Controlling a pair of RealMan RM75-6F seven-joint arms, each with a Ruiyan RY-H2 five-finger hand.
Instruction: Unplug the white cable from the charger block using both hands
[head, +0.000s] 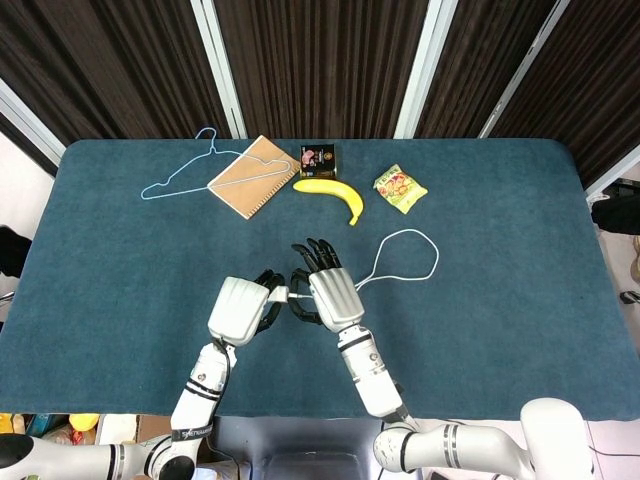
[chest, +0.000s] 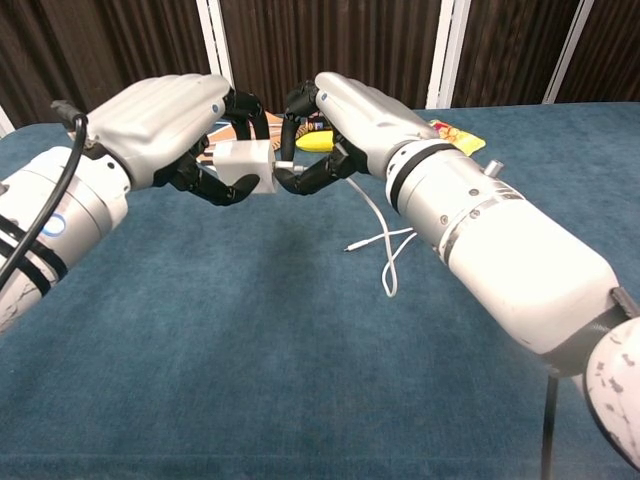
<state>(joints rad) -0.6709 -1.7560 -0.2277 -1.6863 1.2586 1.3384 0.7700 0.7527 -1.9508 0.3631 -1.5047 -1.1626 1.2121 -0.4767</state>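
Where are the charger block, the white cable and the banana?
charger block (chest: 243, 162), chest view, on its white front face.
white cable (head: 412, 233), head view, on the far edge of its loop.
banana (head: 334, 189), head view, on its middle.

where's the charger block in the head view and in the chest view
Head view: charger block is a small white bit at lower centre, between the two hands, mostly hidden.
Chest view: charger block is upper left of centre, held by the left hand.
Shared landmark: the banana behind the hands.
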